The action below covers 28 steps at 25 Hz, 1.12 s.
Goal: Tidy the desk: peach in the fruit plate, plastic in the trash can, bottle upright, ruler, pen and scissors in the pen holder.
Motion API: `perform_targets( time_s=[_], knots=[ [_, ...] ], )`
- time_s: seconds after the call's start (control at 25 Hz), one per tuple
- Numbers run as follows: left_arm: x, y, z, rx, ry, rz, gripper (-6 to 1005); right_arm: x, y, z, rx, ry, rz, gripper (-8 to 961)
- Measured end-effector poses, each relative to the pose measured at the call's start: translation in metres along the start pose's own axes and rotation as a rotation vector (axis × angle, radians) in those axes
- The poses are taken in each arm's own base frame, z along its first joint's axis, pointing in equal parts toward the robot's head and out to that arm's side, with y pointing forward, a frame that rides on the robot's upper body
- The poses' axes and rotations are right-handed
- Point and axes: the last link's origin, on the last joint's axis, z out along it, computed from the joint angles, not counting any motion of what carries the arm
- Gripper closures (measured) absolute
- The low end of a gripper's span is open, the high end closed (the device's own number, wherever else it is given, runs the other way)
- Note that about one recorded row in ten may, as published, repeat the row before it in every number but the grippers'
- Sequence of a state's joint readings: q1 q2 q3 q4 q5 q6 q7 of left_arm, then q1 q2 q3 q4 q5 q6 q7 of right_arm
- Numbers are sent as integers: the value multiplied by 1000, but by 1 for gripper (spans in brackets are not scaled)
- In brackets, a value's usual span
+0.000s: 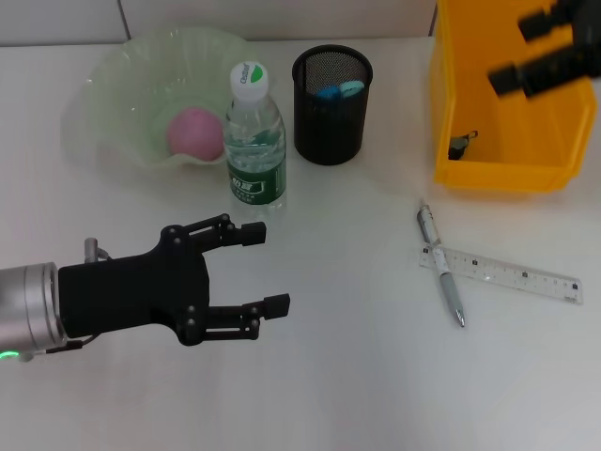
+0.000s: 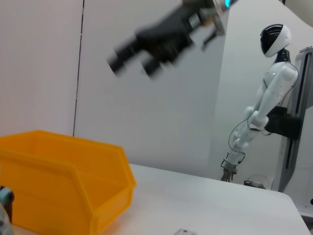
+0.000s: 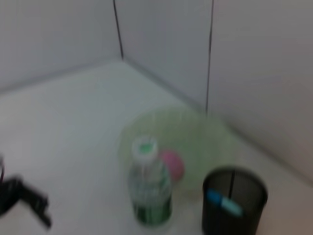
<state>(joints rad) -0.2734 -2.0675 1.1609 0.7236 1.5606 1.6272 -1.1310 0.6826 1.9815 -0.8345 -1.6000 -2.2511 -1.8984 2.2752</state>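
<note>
From the head view, a pink round peach (image 1: 195, 132) is seen lying in the pale green wavy fruit plate (image 1: 113, 85). A clear plastic bottle with a green label and white cap (image 1: 254, 136) is seen standing upright just beside the plate. A black mesh pen holder (image 1: 331, 92) is seen near the bottle, with something blue (image 1: 338, 90) inside, most likely the scissors' handles. A small dark thing (image 1: 460, 144) is seen at the bottom of the yellow plastic bin (image 1: 498, 103) that serves as the trash can; what it is cannot be told. A silver pen (image 1: 441, 266) and a clear flat ruler (image 1: 502, 272) are still left on the white desk (image 1: 357, 376), crossed and touching. The black left gripper (image 1: 261, 269) is held low over the desk in front of the bottle, with its fingers spread apart and nothing in them. The black right gripper (image 1: 545, 52) is seen above the bin, and its fingers also look apart and bare.

From the left wrist view, the right gripper (image 2: 142, 58) is seen high above the yellow bin (image 2: 63, 181).

From the right wrist view, the bottle (image 3: 149, 188), the peach (image 3: 172, 164) and the pen holder (image 3: 234, 200) are shown.

It is judged that the pen and ruler step is in hand. Next, one of them has to be pinched and dropped into the pen holder.
</note>
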Motion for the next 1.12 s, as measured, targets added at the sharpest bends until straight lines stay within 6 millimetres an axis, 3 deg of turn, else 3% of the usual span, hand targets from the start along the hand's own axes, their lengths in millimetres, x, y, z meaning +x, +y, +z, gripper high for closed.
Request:
perform_targets(
  time_s=[0.24, 0.4, 0.56, 1.12],
  knots=[
    [1, -3, 2, -4, -9, 1, 139, 15, 9, 13, -83, 245, -50, 130],
    [-1, -2, 2, -3, -14, -2, 139, 29, 19, 35, -164, 378, -166, 130],
    [-3, -1, 2, -7, -22, -10, 139, 49, 15, 62, -156, 506, -220, 131],
    [-3, 6, 3, -46, -19, -6, 139, 79, 4, 100, -175, 546, -327, 133]
  ],
)
